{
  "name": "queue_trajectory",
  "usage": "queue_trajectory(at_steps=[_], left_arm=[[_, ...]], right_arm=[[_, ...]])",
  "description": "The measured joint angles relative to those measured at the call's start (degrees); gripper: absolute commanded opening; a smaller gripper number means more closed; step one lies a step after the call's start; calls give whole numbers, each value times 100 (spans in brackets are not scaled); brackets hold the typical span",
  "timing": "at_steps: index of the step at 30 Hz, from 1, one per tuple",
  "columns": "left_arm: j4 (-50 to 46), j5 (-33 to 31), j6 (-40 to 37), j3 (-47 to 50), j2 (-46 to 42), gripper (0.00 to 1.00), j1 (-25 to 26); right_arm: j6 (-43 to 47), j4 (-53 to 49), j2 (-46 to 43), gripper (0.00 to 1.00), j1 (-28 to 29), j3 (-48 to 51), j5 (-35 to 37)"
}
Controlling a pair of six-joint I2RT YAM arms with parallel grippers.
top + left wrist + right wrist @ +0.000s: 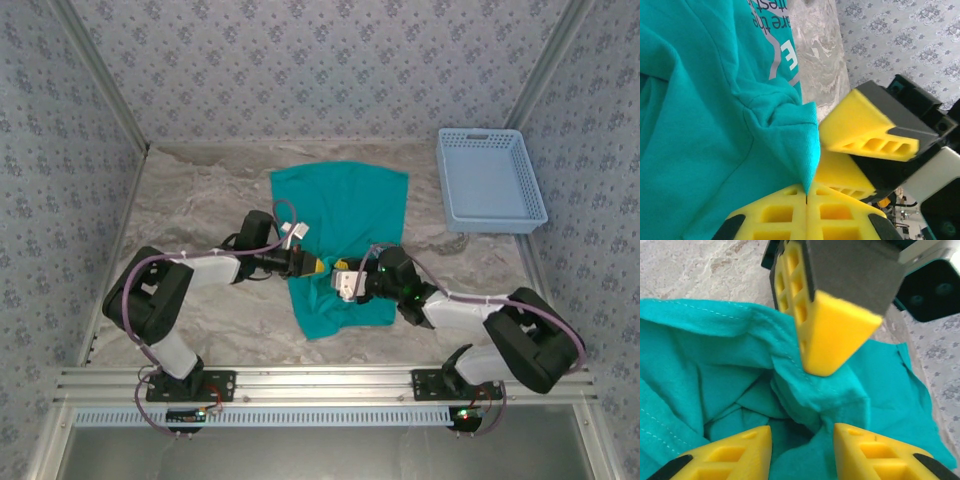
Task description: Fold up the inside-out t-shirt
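Teal t-shirt [345,205] lies spread mid-table [200,200], with a blue basket [490,180] at two o'clock. The left gripper [316,265] is clamped on a fabric fold. The right gripper [342,281], at its four o'clock (very near), has its fingers spread over bunched cloth.

Left pincer [806,194] clamped shut; right pincer [802,436] spread; tips facing close.

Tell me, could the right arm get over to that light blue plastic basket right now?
Probably yes. The right gripper is open at the teal-green fabric t-shirt, gripping nothing, and nothing stands between it and the light blue plastic basket on its own side. It may be a long stretch.
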State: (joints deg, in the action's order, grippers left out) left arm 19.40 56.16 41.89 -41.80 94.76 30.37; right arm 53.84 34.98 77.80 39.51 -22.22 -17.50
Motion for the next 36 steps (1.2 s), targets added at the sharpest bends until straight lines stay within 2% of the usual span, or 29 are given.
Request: queue_trajectory(at_steps=[8,10,15,24,28,31,35,36], left_arm=[[125,92,264,0,232,4,17],[164,107,352,0,328,4,28],[363,125,577,-2,396,3,50],[442,131,688,-4,396,2,81],[446,118,728,-4,393,2,76],[442,105,728,-4,393,5,76],[223,52,579,-28,387,11,83],[111,7,501,-48,387,13,87]], right_arm=[[-68,433,358,33,31,-205,151],[-83,544,402,27,46,-245,173],[-52,588,437,31,57,-249,166],[221,264,437,31,57,-345,76],[326,146,474,15,79,-393,76],[367,118,492,15,98,-393,83],[374,118,494,0,105,-396,127],[367,118,494,0,116,-398,125]])
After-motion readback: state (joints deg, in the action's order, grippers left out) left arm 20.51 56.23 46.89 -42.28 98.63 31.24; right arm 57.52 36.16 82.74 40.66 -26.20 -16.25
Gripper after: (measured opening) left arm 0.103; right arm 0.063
